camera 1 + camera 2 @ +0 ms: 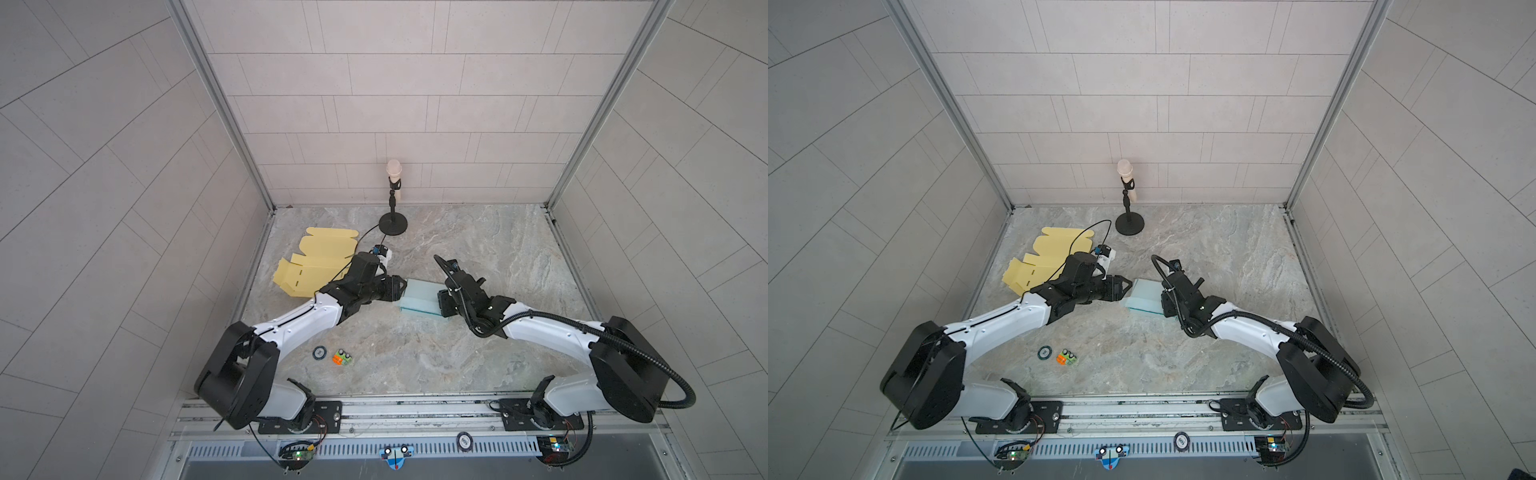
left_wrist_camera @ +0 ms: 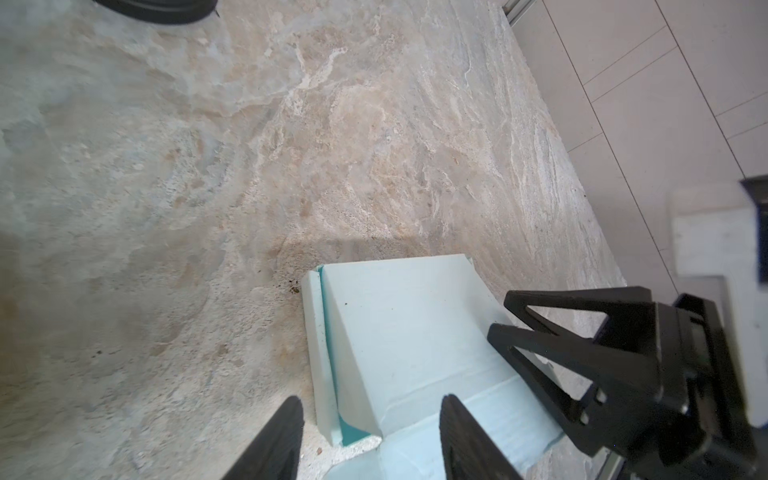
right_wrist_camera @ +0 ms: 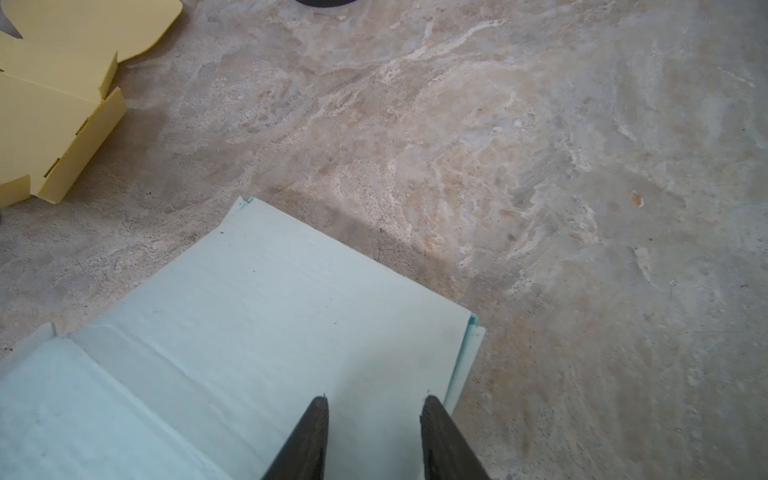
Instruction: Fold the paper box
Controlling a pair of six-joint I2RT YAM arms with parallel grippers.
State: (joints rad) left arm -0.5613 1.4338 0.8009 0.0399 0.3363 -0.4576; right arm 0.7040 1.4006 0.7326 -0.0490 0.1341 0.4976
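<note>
My left gripper (image 2: 372, 401): open. One tip is outside the side wall of the box (image 2: 395, 324) and the other is over its inside. The wall stands between them, but nothing is pinched.
My right gripper (image 3: 375, 400): also open, with both tips low over the sloping top panel, near its edge. I cannot tell whether they press on it.
Box: pale blue and half formed, it sits near the middle of the table (image 1: 478, 353) between my two grippers in both top views.
Stage: the walls look raised, and I judge the corner flap is not yet tucked in.
Risk, slide: the box is light and the stone is smooth, so a sideways nudge from my left could push it towards my right.
Risk, crush: closing my left off-square would crease the wall — not fold it.
Risk, spring-back: if my right lifts, the top panel will probably pop up.
Risk, clash: my grippers are close to each other — any reach across could knock them together.
Yellow sheet (image 1: 316, 266): partly folded and well apart from the box, so no danger.
Microphone stand (image 1: 393, 195): at the far wall, out of my way.
</note>
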